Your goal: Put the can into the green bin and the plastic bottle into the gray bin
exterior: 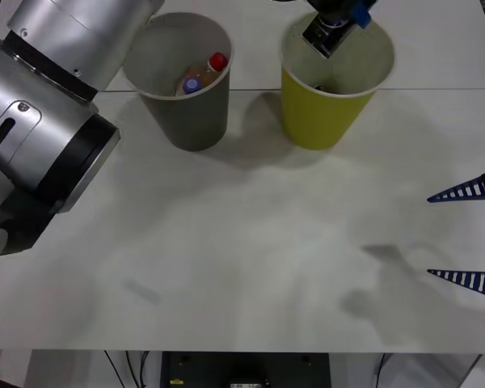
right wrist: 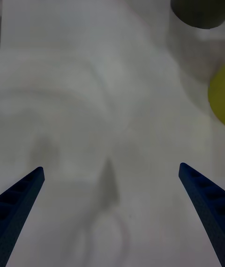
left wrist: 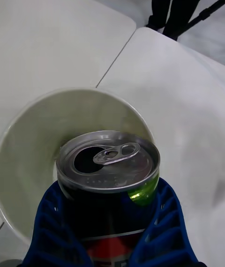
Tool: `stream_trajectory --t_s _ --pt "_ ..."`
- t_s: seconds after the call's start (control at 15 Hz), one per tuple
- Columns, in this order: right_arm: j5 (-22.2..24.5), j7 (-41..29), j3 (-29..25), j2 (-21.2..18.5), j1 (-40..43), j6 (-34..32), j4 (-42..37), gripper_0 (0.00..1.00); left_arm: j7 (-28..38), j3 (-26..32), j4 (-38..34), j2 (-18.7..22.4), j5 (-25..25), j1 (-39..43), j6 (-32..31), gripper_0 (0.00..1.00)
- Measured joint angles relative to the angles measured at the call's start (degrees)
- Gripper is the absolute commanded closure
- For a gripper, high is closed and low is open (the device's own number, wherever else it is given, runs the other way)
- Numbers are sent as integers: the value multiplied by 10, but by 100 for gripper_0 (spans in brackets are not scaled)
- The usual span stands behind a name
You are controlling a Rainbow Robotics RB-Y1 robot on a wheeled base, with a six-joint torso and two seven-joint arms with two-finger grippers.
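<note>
Now your left tool (left wrist: 110,229) pinches the can (left wrist: 108,178) above the green bin (exterior: 327,113) for dropping; right tool (exterior: 469,234) waits spread.

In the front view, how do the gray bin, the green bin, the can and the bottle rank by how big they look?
Largest to smallest:
1. The gray bin and the green bin look about alike, so I won't rank them.
2. The can, held by the left gripper over the green bin.
3. The bottle, partly hidden inside the gray bin, so its place is unsure.
</note>
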Motion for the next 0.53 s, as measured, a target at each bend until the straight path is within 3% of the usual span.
stream_trajectory --t_s 0.27,0.4,0.47,0.53 --pt "0 0 0 0 0 0 0 0 -1 0 84 -37 -11 -27 86 98" --pt "0 0 0 0 0 0 0 0 -2 0 101 -46 -13 -32 107 91" --pt "0 0 0 0 0 0 0 0 -2 0 102 -46 -13 -33 109 72" --pt "0 0 0 0 0 0 0 0 -2 -1 102 -47 -14 -33 109 35"
